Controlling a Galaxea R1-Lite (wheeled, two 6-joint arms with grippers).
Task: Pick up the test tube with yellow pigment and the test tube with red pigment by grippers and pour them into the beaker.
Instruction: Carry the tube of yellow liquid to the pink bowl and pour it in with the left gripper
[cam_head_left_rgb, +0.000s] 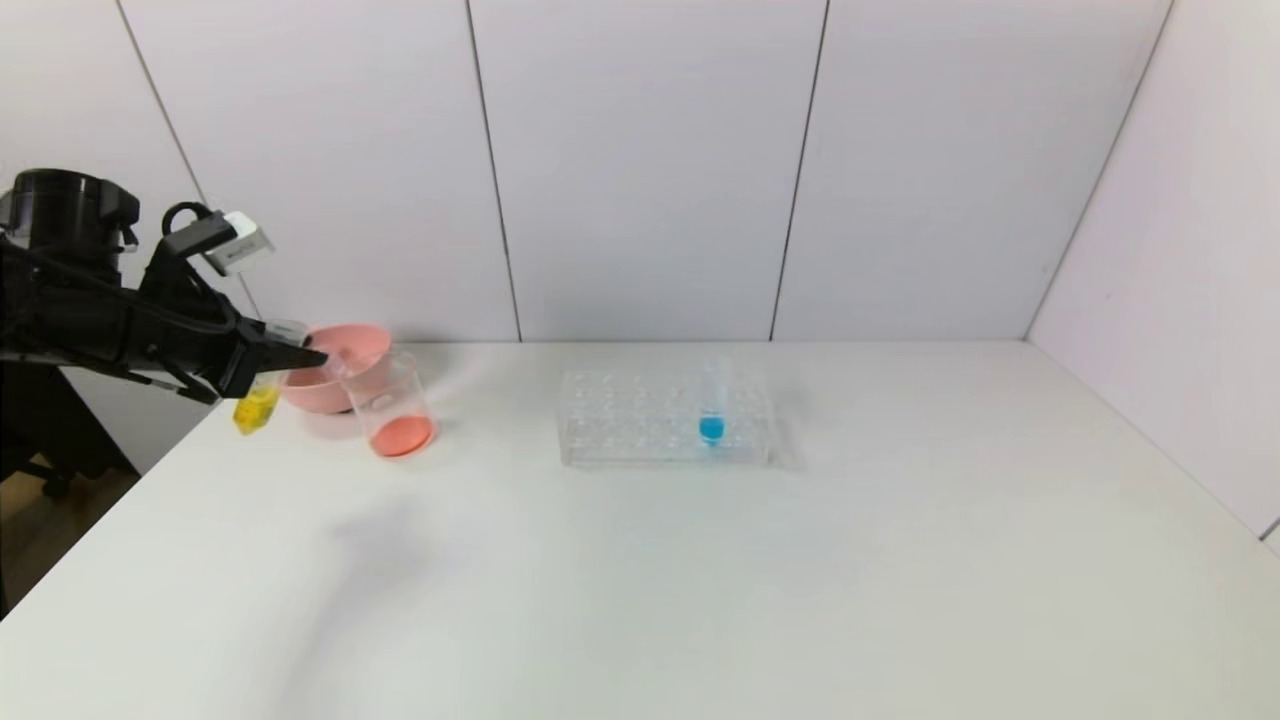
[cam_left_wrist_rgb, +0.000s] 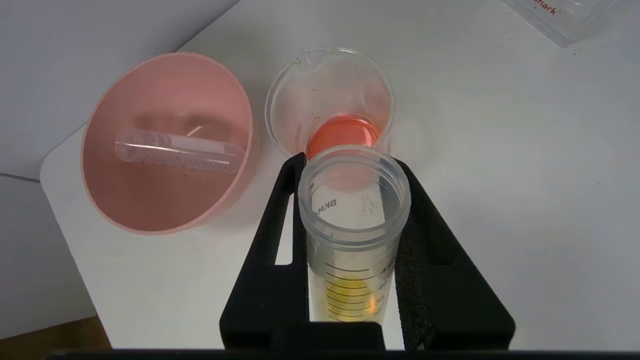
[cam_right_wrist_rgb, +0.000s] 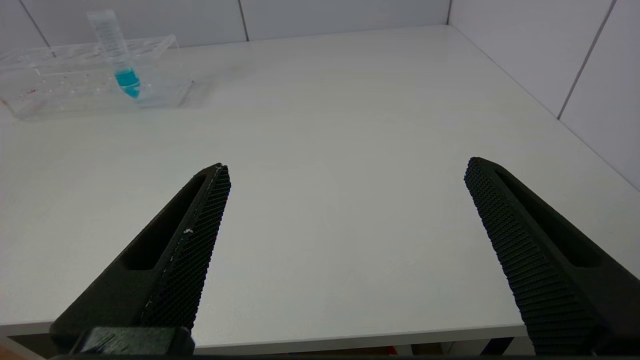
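My left gripper (cam_head_left_rgb: 300, 357) is shut on the test tube with yellow pigment (cam_head_left_rgb: 258, 397), held tilted just left of the beaker (cam_head_left_rgb: 392, 402) at the table's far left. In the left wrist view the tube (cam_left_wrist_rgb: 353, 235) sits between the two black fingers (cam_left_wrist_rgb: 272, 235), its open mouth near the beaker's rim (cam_left_wrist_rgb: 327, 100). The beaker holds red-orange liquid at its bottom. An empty clear tube (cam_left_wrist_rgb: 180, 151) lies in the pink bowl (cam_left_wrist_rgb: 125, 200); no tube with red pigment shows. My right gripper (cam_right_wrist_rgb: 347, 172) is open and empty above the table's near edge, outside the head view.
The pink bowl (cam_head_left_rgb: 345, 350) stands behind the beaker, close to it. A clear many-holed rack (cam_head_left_rgb: 620, 420) at mid-table holds a tube with blue liquid (cam_head_left_rgb: 712, 410). The table's left edge lies to the left of my left gripper's fingers.
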